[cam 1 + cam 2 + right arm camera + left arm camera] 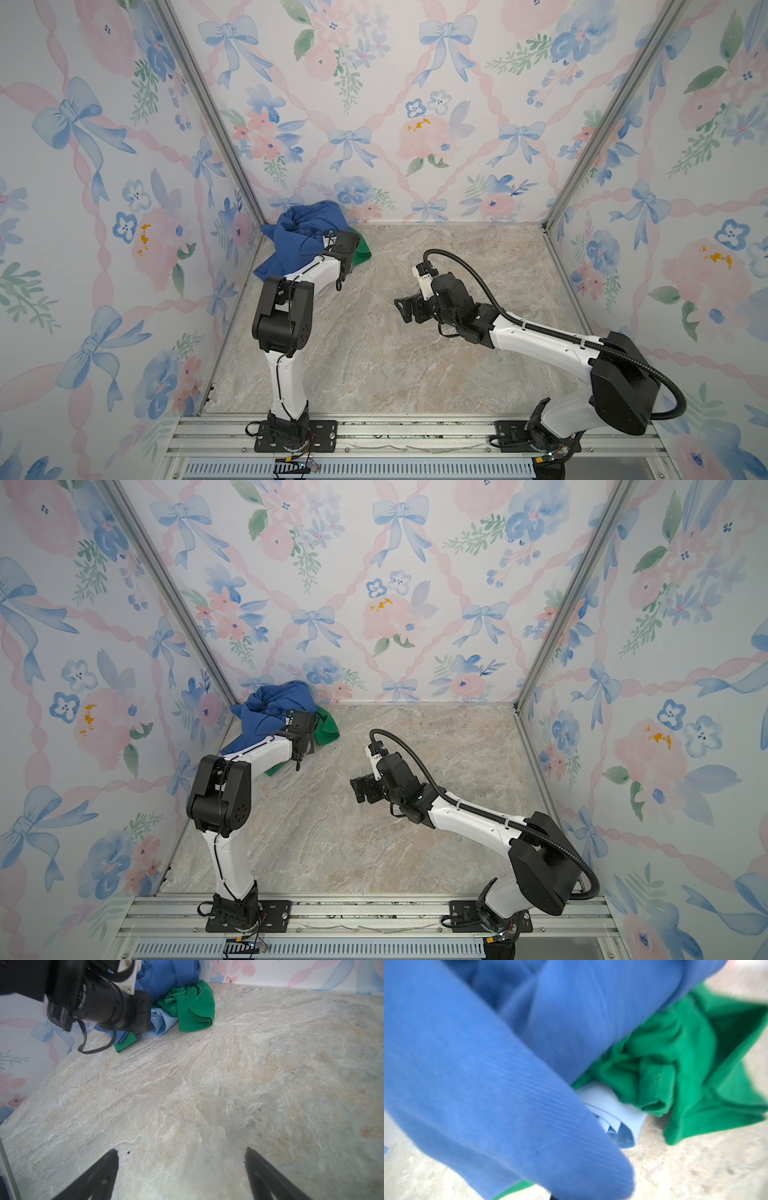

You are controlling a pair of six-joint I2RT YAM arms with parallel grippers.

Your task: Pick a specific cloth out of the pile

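1. Marble-look tabletop fills the floor of a booth, and the walls have paper with pink flowers and blue bows.
2. The pale sky-blue shirt lies at the bottom of the pile, on the tabletop. Only a folded bit pokes out. In the left wrist view that bit sits under the green cloth and the big blue cloth.
3. In both top views the left arm hides the pale shirt.
4. The green garment lies bunched on the pale shirt and touches it. More green shows beside the left arm.
5. The royal-blue garment is the biggest thing in the pile. It is heaped in the far left corner, against the walls. In the left wrist view it hangs very close to the camera and looks blurry.
6. The left gripper is pushed into the pile, right by the pale shirt. Its jaws are together. Cloth hides the tips, so I cannot tell which cloth they pinch.
7. The right gripper is over bare tabletop, well away from the pile. Its jaws are wide apart and hold nothing. In a top view it points toward the left arm.
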